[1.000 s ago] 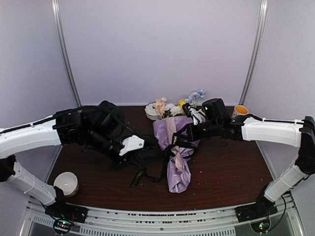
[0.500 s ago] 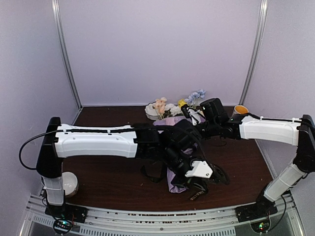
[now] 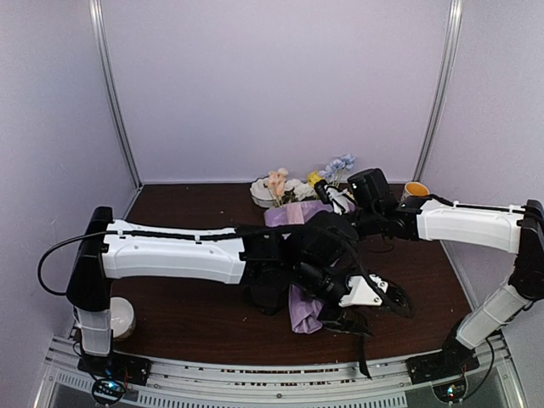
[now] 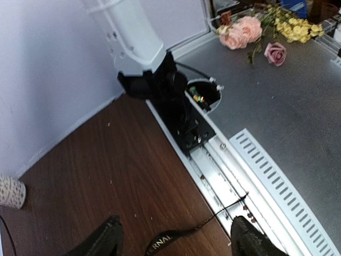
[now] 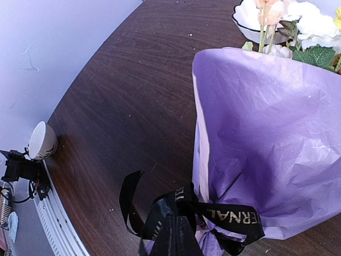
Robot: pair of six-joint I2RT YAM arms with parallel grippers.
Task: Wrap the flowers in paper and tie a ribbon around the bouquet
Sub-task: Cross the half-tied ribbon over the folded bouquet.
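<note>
The left gripper [image 4: 176,237] stands open at the near right edge of the table [image 3: 195,212], a ribbon [image 5: 229,216] tail lying loose between its jaws. The right gripper [image 5: 173,234] pinches the ribbon wrapped round the bouquet [image 5: 266,133] at mid-table. Its blooms reach a far white bowl [image 5: 250,26], contents unclear.

Lilac paper [image 5: 266,122]: smooth, plastic-like sheet, soft sheen, broad folds. Black ribbon [image 5: 229,216]: woven cloth, faint sheen, gold printed lettering. Table [image 5: 133,80]: dark wood grain, smooth, low gloss. Left arm shell [image 3: 170,251]: white plastic, smooth. Near slotted rail [image 4: 277,184]: grey metal, dull.
</note>
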